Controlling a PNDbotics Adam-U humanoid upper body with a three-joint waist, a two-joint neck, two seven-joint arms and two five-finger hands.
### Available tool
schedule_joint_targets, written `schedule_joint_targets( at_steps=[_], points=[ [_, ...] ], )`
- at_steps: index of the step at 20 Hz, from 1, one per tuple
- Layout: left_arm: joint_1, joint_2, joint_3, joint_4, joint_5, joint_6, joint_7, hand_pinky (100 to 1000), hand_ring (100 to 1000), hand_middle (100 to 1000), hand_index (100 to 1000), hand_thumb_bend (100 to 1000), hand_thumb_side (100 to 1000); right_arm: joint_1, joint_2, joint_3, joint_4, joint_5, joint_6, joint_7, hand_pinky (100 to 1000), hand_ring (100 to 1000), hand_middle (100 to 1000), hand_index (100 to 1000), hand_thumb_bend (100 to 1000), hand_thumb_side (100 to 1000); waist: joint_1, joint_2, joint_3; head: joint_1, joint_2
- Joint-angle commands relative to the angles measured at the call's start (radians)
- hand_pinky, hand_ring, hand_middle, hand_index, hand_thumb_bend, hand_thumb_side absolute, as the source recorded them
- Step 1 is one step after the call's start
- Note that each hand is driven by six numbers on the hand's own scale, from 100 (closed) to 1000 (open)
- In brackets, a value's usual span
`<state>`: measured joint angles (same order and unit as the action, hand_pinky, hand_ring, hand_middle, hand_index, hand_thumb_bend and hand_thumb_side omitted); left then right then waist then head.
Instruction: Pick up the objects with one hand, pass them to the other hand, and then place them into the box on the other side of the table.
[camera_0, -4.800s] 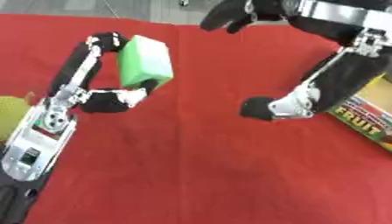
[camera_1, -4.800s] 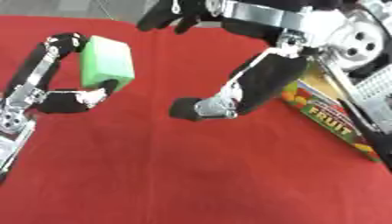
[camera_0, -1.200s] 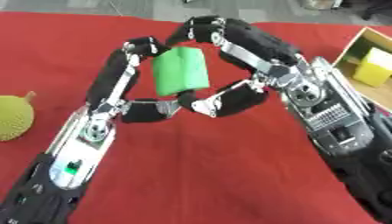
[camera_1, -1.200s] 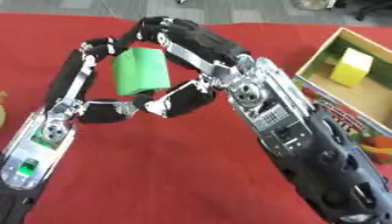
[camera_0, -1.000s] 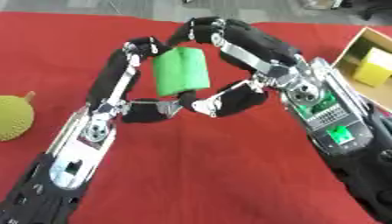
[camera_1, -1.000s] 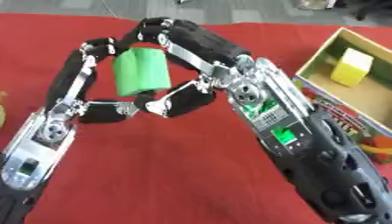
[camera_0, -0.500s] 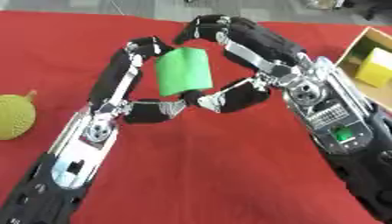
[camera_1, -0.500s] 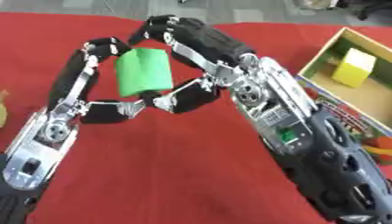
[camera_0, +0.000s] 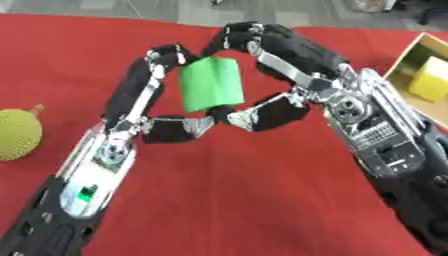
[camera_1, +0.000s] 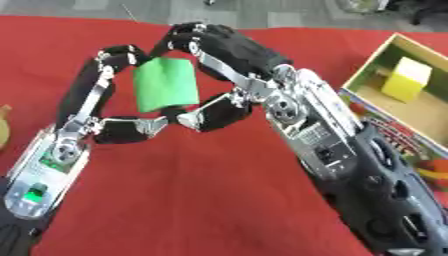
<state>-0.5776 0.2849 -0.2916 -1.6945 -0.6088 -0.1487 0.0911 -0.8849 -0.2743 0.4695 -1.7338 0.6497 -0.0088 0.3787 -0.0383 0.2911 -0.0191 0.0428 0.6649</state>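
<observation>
I am holding a green block (camera_0: 211, 83) up over the red table cloth (camera_0: 236, 200), and both of my hands are meeting on it. My left hand (camera_0: 157, 117) is coming up from the lower left, its fingers (camera_0: 162, 55) reaching over the block's top left corner while its thumb (camera_0: 179, 128) is pressing in beneath the lower edge, so this hand is clamped on the block. My right hand (camera_0: 280, 75) is coming in from the right, with its fingers (camera_0: 241, 35) curling over the block's top right corner and its thumb (camera_0: 262, 114) lying under the lower right edge, just beside my left thumb; it too is closing round the block. The block is standing roughly upright between the two hands, tilted a little (its broad green face is turned toward my head camera), and it is hanging clear of the cloth rather than resting on it. At the far right edge of the table an open cardboard box (camera_1: 372, 65) is sitting, with a yellow block (camera_1: 408, 77) lying inside it and printed fruit lettering showing along its near side. Well apart, at the left edge, a yellow-green bumpy round fruit (camera_0: 16, 134) is lying on the cloth.
</observation>
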Motion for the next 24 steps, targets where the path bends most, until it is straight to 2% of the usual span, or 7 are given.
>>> schedule_joint_targets(
  at_steps=[1,9,19,22,24],
  points=[
    [-0.018,0.004,-0.004,-0.034,0.001,-0.012,0.002,711,633,540,589,100,249,-0.013,-0.003,-0.008,0.009,0.009,-0.003,0.002,834,849,749,793,386,134,0.001,-0.015,0.001,0.002,-0.010],
    [-0.018,0.003,-0.009,-0.039,-0.008,-0.029,0.000,713,634,541,590,100,244,-0.013,-0.001,-0.008,0.013,-0.012,0.000,0.001,820,805,675,735,343,100,0.002,-0.013,0.002,0.000,-0.006],
    [-0.019,0.002,-0.011,-0.046,-0.008,-0.036,0.004,711,632,540,591,100,239,-0.011,0.000,-0.009,0.013,-0.029,0.000,-0.010,801,761,579,657,344,100,0.001,-0.013,0.002,0.001,-0.005],
    [-0.019,0.000,-0.012,-0.047,-0.010,-0.037,0.008,711,632,540,591,100,239,-0.010,0.002,-0.009,0.015,-0.034,0.000,-0.013,799,756,559,654,352,100,0.001,-0.013,0.002,0.000,-0.005],
    [-0.019,-0.001,-0.012,-0.050,-0.008,-0.038,0.010,711,632,540,592,100,238,-0.009,0.003,-0.010,0.017,-0.037,-0.001,-0.011,799,757,556,691,370,100,0.001,-0.012,0.002,0.000,-0.005]
  ],
)
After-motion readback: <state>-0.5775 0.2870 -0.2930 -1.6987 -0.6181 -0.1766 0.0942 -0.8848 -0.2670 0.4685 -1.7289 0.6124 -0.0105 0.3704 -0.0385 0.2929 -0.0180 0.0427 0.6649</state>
